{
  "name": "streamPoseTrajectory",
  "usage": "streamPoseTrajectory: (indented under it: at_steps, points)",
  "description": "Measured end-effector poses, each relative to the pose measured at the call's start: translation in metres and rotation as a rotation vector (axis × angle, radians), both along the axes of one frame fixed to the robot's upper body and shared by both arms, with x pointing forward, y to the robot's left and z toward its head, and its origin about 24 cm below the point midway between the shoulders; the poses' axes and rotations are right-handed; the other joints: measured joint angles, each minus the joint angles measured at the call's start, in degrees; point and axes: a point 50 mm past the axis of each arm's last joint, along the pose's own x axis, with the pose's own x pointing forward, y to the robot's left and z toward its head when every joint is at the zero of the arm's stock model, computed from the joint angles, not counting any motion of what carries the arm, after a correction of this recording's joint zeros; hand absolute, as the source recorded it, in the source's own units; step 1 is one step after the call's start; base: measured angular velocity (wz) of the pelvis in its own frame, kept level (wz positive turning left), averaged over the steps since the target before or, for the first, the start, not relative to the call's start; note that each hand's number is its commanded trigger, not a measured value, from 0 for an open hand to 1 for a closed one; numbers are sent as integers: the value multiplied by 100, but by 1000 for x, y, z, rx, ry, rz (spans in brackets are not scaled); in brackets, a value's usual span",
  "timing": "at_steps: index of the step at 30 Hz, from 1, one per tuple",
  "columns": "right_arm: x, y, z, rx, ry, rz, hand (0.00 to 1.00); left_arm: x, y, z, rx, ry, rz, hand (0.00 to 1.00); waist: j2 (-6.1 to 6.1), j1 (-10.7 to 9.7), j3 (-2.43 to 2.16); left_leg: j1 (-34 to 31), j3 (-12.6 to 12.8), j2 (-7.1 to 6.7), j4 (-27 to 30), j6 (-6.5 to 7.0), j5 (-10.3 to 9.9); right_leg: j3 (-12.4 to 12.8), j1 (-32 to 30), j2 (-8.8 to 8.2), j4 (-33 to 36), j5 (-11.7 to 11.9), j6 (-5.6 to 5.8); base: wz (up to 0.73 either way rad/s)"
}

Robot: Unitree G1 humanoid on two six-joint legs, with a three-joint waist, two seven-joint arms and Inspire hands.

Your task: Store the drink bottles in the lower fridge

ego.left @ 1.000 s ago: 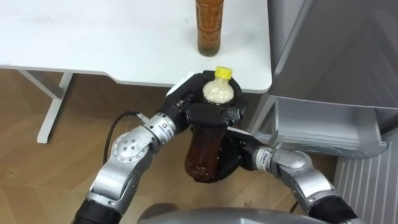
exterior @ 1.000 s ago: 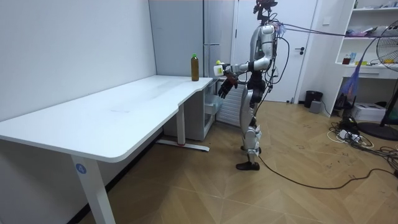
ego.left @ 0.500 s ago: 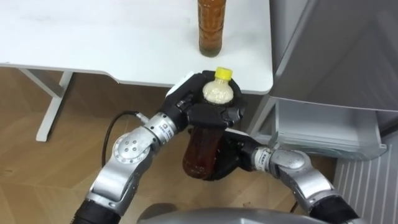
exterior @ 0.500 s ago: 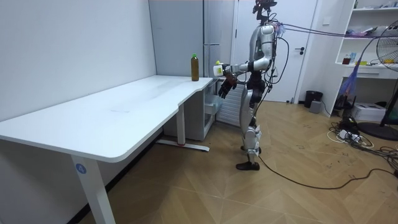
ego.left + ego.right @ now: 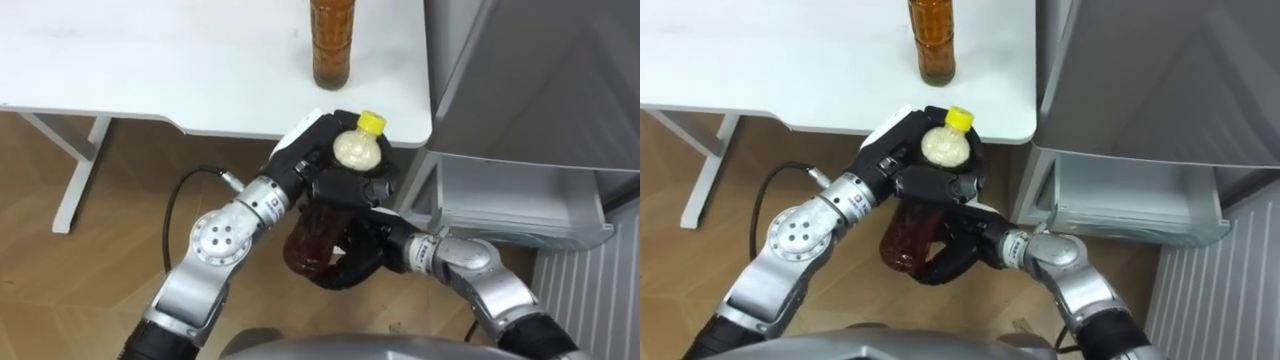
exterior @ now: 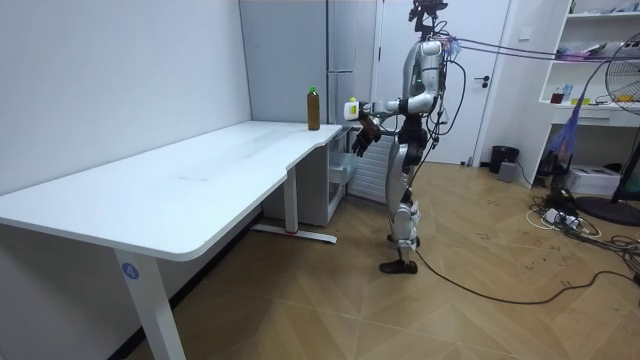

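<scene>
Table corner [image 5: 410, 95] blocked twelve o'clock of the held bottle [image 5: 322, 228], amber bottle [image 5: 333, 45] stood near its edge, fridge front [image 5: 540, 70] at two — open drawer [image 5: 510, 205] jutted at three, floor [image 5: 60, 270] lay free toward nine.

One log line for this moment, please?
left hand: shut on yellow-capped bottle | right hand: curled under its base | second bottle: on table

Tilted yellow-capped brown bottle [image 5: 312, 238], upright amber bottle [image 5: 332, 45]

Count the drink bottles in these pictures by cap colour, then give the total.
yellow-capped bottle, held above the floor: 1
green-capped bottle, standing on the white table: 1
Total: 2 bottles
</scene>
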Motion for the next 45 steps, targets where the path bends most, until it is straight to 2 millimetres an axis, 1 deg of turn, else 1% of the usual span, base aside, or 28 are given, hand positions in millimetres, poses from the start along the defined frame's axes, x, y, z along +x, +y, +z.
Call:
streamPoseTrajectory:
  at_steps: [3, 9, 21, 27, 30, 40, 41, 42, 43, 44, 45]
  points:
    - [2, 2, 4, 23, -27, 9, 0, 0, 0, 0, 9, -5, -1, 100, 2, -4, 1, -6, -27, 0, 9, 0, 0, 0, 3, 6, 0, 2, -3, 0]
    - [1, 3, 4, 35, -22, 30, 0, 1, 0, 1, 6, -20, 12, 100, 4, -6, 3, -34, -76, -4, 16, 0, 0, -6, -11, 13, 1, 4, -6, 0]
    - [1, 4, 6, 52, -40, 52, 0, 2, -1, 5, 2, -60, 14, 100, -10, 3, 15, -35, -76, -9, -21, -1, 0, 46, -48, 17, 0, 3, -6, -1]
    - [2, 6, 10, 152, -16, -4, 0, -1, -6, 4, 2, -55, -9, 100, -11, 16, 20, -26, -78, -10, -29, -1, 0, 54, -44, 19, -3, 3, -6, 0]
    - [-1, 9, 9, 197, 11, -25, 0, -1, -8, 4, 2, -55, -16, 100, -14, 27, 22, -21, -71, -9, -40, -1, 0, 46, -46, 20, -2, 3, -6, 0]
    - [-3, 11, 8, 230, 42, -48, 0, -1, -7, 4, 1, -57, -14, 100, -31, 26, 32, -6, -68, -9, -28, -1, 0, 46, -27, 20, 6, 3, -6, 0]
    - [-3, 11, 8, 231, 45, -50, 2, -1, -7, 4, 2, -57, -14, 100, -38, 32, 37, 21, -68, -9, -34, -1, 0, 46, -8, 20, 5, 3, -5, 0]
    - [-5, 12, 7, 238, 51, -58, 35, -2, -7, 4, 4, -56, -15, 100, -51, 42, 43, 55, -67, -9, -69, -1, 0, 52, 6, 21, 4, 2, -4, 0]
    - [-5, 12, 7, 247, 57, -64, 97, -2, -7, 4, 7, -57, -15, 100, -56, 44, 43, 68, -67, -9, -92, -1, 0, 54, 5, 22, 3, 2, -4, 0]
    - [-6, 13, 6, 265, 72, -78, 100, -2, -8, 4, 14, -62, -17, 100, -64, 44, 48, 57, -70, -9, -93, -1, 0, 53, -2, 24, -2, 2, -4, 0]
    - [-8, 14, 4, 276, 87, -88, 100, -2, -8, 4, 27, -66, -23, 100, -69, 45, 50, 55, -71, -9, -96, -1, 0, 53, -4, 25, -3, 2, -4, 0]
